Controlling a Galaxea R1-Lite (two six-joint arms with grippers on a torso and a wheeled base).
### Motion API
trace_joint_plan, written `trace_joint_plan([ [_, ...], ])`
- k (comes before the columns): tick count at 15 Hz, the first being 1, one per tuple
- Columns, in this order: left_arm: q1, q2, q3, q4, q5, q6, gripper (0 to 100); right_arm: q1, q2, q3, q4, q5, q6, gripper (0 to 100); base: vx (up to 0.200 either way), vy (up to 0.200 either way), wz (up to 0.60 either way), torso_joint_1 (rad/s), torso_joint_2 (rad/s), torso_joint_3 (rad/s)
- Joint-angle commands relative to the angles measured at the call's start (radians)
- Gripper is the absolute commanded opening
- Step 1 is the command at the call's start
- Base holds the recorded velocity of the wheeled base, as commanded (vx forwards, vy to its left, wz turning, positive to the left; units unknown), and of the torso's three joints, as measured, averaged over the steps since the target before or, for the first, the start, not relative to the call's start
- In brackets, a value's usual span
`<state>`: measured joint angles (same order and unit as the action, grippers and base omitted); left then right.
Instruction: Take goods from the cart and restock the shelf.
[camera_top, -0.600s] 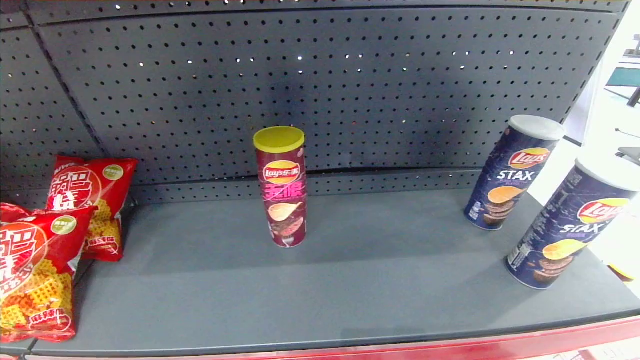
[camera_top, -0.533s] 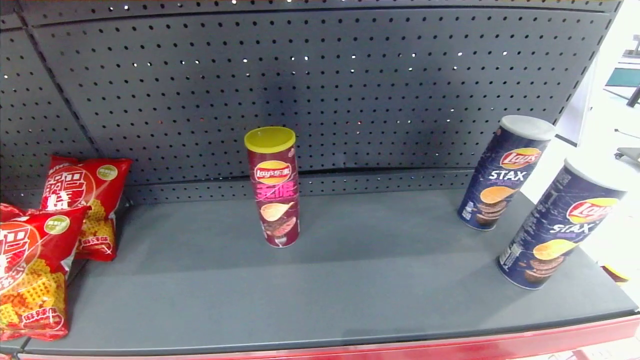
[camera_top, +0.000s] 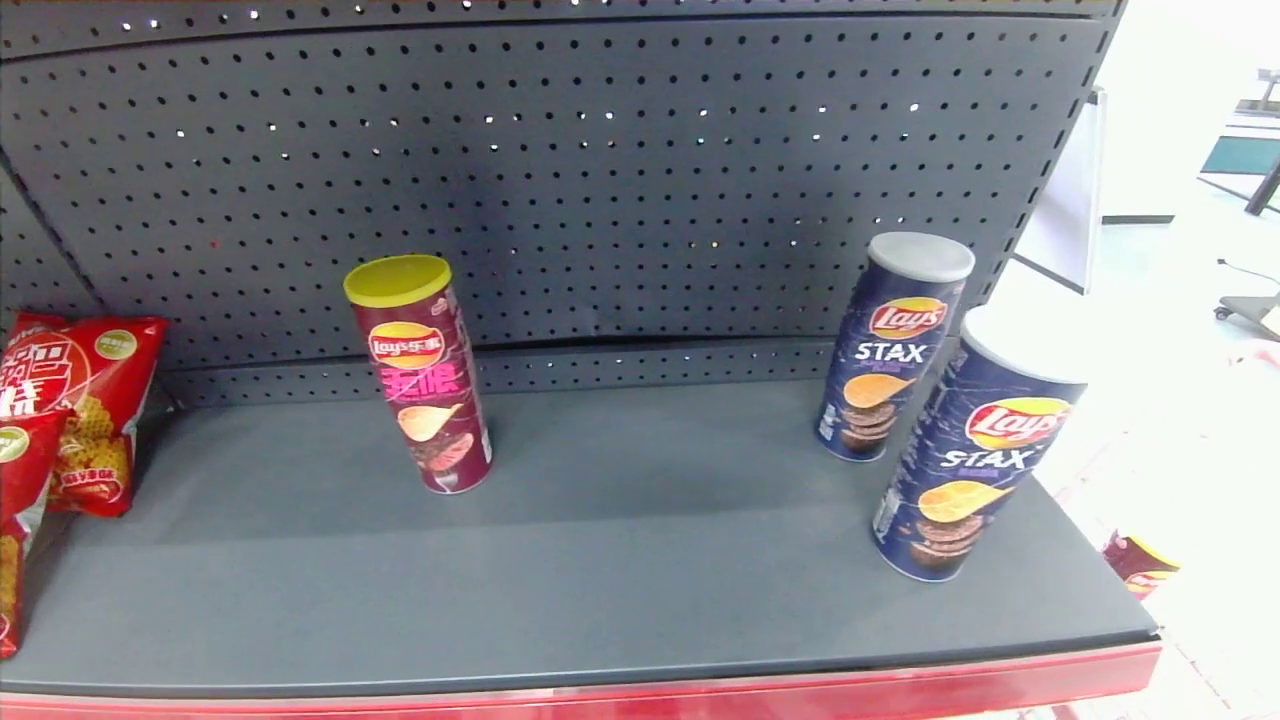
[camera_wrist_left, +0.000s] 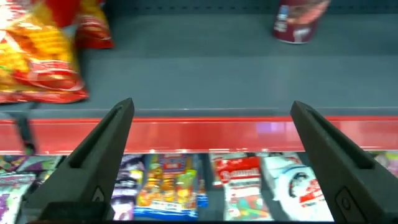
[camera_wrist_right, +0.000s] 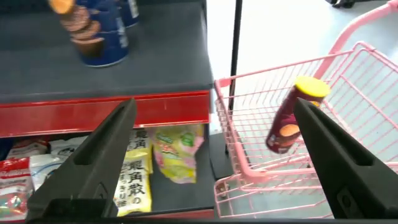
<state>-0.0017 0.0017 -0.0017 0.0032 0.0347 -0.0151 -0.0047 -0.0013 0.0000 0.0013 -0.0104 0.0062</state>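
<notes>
Inspected the shelf (camera_top: 620, 600) from the front. Found one maroon can (camera_top: 420, 375), yellow-lidded, upright left of centre toward the far side, close to the pegboard back (camera_top: 600, 150). Found a far navy can (camera_top: 893, 350) and a near navy can (camera_top: 975, 450) upright just beside each other at the right end, well apart from the maroon can. Noted red snack bags (camera_top: 75, 420) propped at the far left. Recorded all labels turned to the near side, judged deliberate for display, with like goods grouped. Judged the bare stretch between the maroon can and the navy pair to be the slot awaiting stock. Located the cart (camera_wrist_right: 373, 93), pink wire, off the right end of the shelf and lower down. Located the second maroon can (camera_wrist_right: 292, 118) inside it, tilted against the wire wall, not yet picked. Found the left gripper (camera_wrist_left: 211, 106) low before the red front lip (camera_wrist_left: 199, 134), fingers spread wide apart, holding nothing. Found the right gripper (camera_wrist_right: 214, 102) likewise spread and empty, facing the shelf's right end with the cart in view beyond. Judged this arm the better placed for the pick, being nearer the cart. Noted packets (camera_wrist_right: 168, 155) on the tier below the lip. Flagged the can's lean and the cart's wire sides as the likely difficulty in getting a square grasp.
</notes>
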Motion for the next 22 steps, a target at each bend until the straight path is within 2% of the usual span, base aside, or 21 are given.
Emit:
trace_joint_plan([
  [1, 0.0, 0.001, -0.001, 0.0, 0.001, 0.0, 100, 0.0, 0.001, 0.0, 0.0, 0.0, 0.0, 100, 0.0, -0.2, 0.0, 0.002, 0.01, 0.002],
  [21, 0.0, 0.001, 0.0, 0.0, 0.001, 0.001, 100, 0.0, 0.001, 0.0, 0.0, 0.006, 0.001, 100, 0.0, -0.2, 0.0, 0.002, 0.0, 0.001],
  [22, 0.0, 0.001, 0.0, 0.0, 0.001, 0.0, 100, 0.0, 0.001, 0.0, 0.0, 0.006, 0.001, 100, 0.0, 0.0, 0.0, 0.0, 0.0, 0.0],
])
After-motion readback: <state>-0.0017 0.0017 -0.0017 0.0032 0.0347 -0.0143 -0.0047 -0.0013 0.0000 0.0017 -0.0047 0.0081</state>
